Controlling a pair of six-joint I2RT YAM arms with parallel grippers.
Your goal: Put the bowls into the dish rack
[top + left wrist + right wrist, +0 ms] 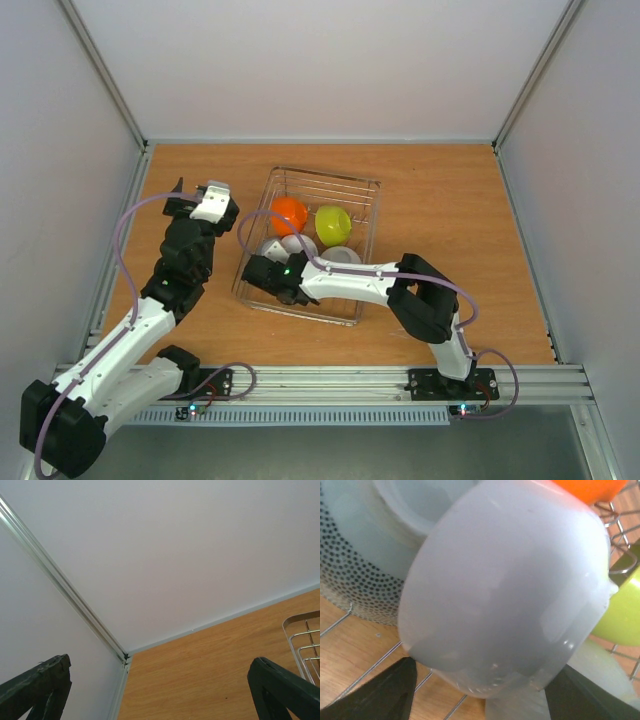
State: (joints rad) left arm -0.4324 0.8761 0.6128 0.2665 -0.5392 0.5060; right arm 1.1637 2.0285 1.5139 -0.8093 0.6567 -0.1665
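The silver wire dish rack (368, 215) stands mid-table with an orange bowl (290, 214), a lime green bowl (333, 224), a grey bowl (343, 256) and two white bowls (297, 245) inside. My right gripper (272, 278) reaches into the rack's near end. In the right wrist view one pale bowl (505, 580), tipped on its edge, fills the space between the fingers of my right gripper (480, 680). The jaws stand wide, and a gap shows at the left finger (380, 695). My left gripper (195, 195) hangs open and empty left of the rack.
A speckled white bowl (355, 580) leans just left of the pale one, with the orange bowl (590, 487) and the lime bowl (622, 615) behind. The left wrist view shows the enclosure's far-left corner (125, 657) and a corner of the rack (300, 630). White walls enclose the table.
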